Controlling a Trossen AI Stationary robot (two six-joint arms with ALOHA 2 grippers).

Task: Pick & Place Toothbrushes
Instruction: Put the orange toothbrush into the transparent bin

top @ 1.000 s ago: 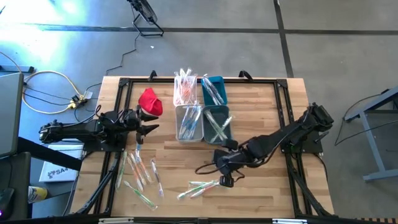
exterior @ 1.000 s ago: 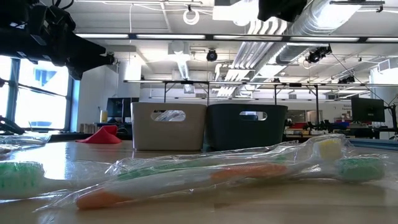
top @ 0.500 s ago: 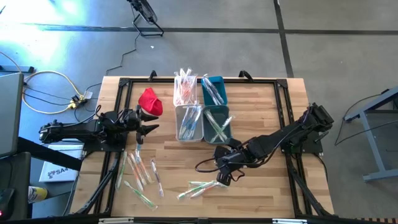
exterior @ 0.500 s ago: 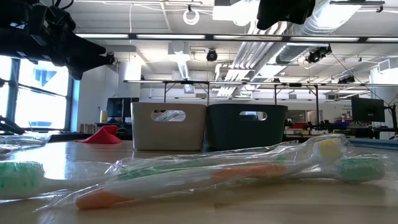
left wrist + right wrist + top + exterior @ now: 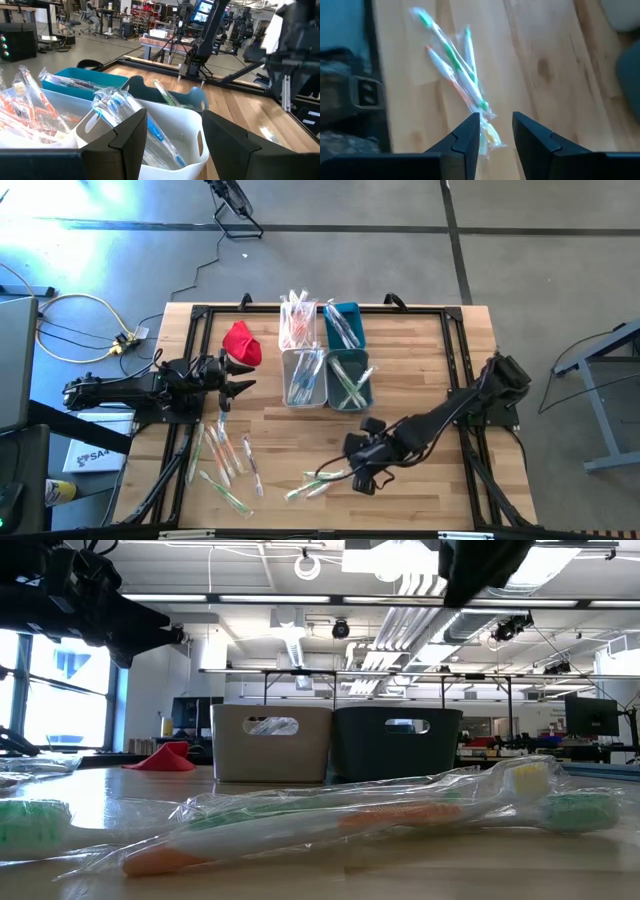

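text: "SAMS…" on the white box at the left | labels: none | signs: none | numbers: none

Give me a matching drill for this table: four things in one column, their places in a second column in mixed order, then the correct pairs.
Things:
1. red cloth
2. left end effector
3. right end effector
4. teal bin

Places:
A. above the loose toothbrushes near the table's front edge
B. back row of the bins, on the right side
C. on the wood left of the bins, near the back
D. hovering left of the white bin, just in front of the red cloth

Pairs: 1-C, 2-D, 3-A, 4-B
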